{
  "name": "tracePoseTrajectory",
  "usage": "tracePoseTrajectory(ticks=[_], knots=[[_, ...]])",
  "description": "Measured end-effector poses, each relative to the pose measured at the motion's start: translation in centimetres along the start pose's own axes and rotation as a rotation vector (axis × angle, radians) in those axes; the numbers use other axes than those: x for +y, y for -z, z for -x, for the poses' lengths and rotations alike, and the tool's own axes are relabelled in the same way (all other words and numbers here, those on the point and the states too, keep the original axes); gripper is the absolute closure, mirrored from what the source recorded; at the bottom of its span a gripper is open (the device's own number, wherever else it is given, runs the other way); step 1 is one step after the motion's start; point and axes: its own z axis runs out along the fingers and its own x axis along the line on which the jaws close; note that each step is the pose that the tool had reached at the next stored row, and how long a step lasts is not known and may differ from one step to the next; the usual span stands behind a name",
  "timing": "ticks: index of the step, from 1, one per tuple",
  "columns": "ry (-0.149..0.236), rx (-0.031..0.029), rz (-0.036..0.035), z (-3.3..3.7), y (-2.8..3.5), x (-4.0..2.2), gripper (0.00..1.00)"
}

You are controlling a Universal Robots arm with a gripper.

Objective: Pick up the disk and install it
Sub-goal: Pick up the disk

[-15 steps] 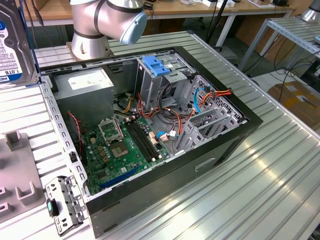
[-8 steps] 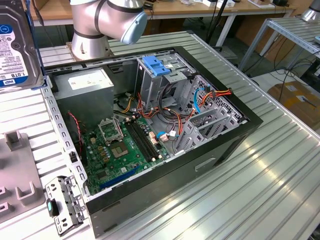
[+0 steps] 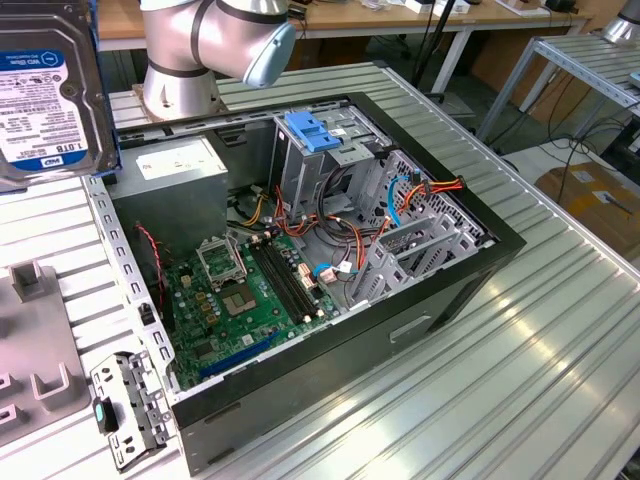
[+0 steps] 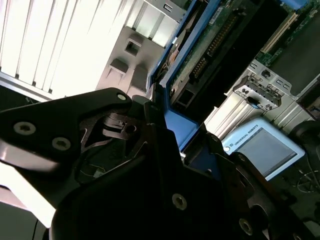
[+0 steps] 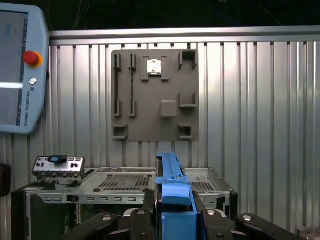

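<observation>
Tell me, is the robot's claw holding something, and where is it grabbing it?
Yes. The gripper holds the disk, clamped on the blue frame along its edge.

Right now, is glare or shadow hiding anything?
Exterior view: glare streaks the table, case interior readable. Second wrist view: table washes out white, gripper in deep shadow. First wrist view: even light, disk plain.

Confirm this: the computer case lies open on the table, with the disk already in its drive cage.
Wrong. The disk is not in the drive cage: the gripper holds it, and the exterior view shows it outside the computer case, at that view's left. The case does lie open on the table.
</observation>
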Motion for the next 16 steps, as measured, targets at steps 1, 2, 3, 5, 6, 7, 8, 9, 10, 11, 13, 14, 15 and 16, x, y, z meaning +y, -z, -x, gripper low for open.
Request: tracePoseTrajectory(ticks=[1,2,3,5,6,7,8,9,10,11,13,14,15,16], knots=[[0.000,0.0009,-0.0001,-0.04,-0.03,-0.57,0.63],[0.000,0.0015,0.0000,-0.09,-0.06,-0.91,0.63],[0.000,0.0021,0.0000,-0.12,-0.09,-1.24,0.63],[0.000,0.0033,0.0000,-0.17,-0.13,-1.84,0.63],[0.000,0.0040,0.0000,-0.18,-0.15,-2.04,0.63],[0.000,0.0045,-0.0001,-0.19,-0.16,-2.24,0.63],[0.000,0.0052,-0.0001,-0.19,-0.18,-2.45,0.63],[0.000,0.0060,-0.0001,-0.20,-0.19,-2.71,0.63],[0.000,0.0066,-0.0001,-0.21,-0.21,-2.93,0.63],[0.000,0.0077,-0.0001,-0.21,-0.22,-3.18,0.63],[0.000,0.0099,-0.0001,-0.21,-0.25,-3.69,0.63],[0.000,0.0116,-0.0001,-0.21,-0.27,-3.95,0.63],[0.000,0.0122,-0.0002,-0.20,-0.29,-4.09,0.63],[0.000,0.0129,-0.0002,-0.20,-0.30,-4.32,0.63]])
